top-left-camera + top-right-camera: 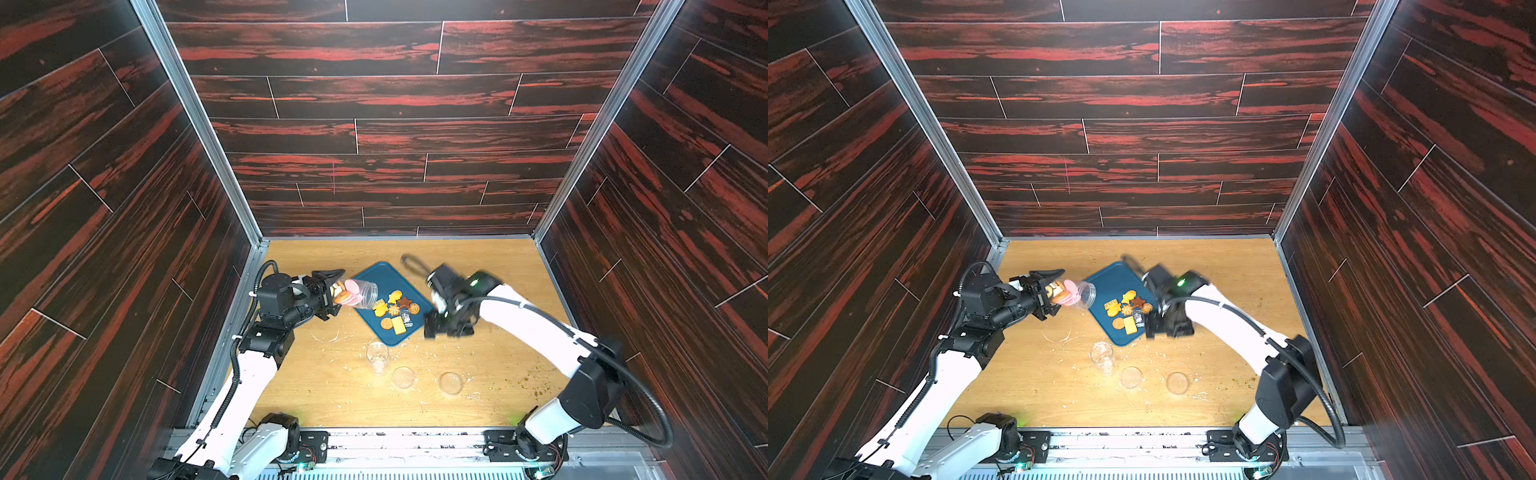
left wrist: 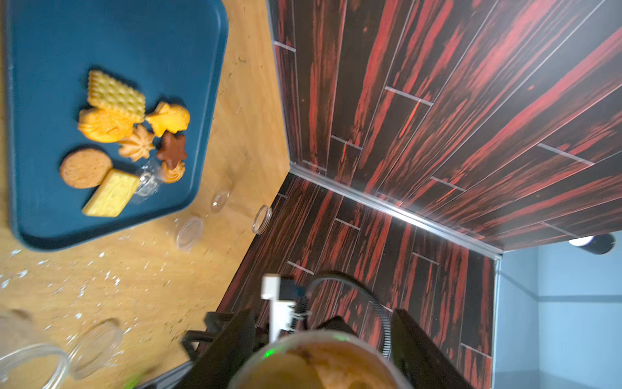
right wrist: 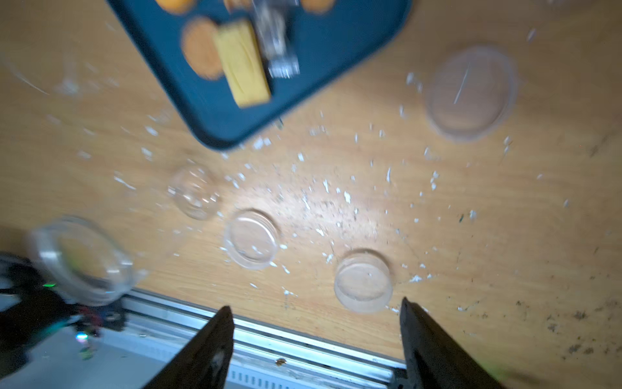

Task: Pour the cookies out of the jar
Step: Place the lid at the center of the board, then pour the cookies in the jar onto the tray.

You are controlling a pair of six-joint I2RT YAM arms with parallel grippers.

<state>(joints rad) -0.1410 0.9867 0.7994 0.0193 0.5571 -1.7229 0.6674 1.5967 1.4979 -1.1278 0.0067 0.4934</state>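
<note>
Blue tray (image 1: 376, 276) beneath the tilted jar (image 1: 365, 293): your left gripper (image 1: 334, 296) clamps its base, mouth just inside the tray's edge; your right gripper (image 3: 315, 303) stands wide, empty. Some cookies (image 2: 134, 144) lie on the tray; wedged pink rounds (image 1: 353, 289) may release together and overshoot.

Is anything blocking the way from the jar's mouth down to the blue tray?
Nothing visible. The jar, tipped in the left gripper, opens over the tray; the open right gripper is beside it.
</note>
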